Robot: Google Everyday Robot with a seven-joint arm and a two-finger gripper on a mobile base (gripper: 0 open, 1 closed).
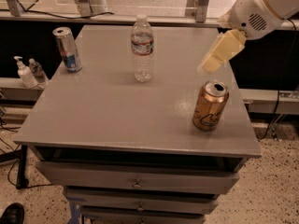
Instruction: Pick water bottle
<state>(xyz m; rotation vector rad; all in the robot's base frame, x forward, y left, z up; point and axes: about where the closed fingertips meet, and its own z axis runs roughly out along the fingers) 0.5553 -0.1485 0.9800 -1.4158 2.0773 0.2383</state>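
Pale cream claw (pixel 210 62) hangs at upper right above the grey tabletop (pixel 117 111), its grip state unclear; the clear ribbed plastic water bottle (pixel 141 50) stands well left, upper centre.

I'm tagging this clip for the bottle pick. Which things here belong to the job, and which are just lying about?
Job:
water bottle, upright, back middle of the table
gripper, in the air over the table's right edge

Lying about:
gold can, front right
silver-blue can, back left
white pump dispenser and small clear bottle, on the ledge left of the table
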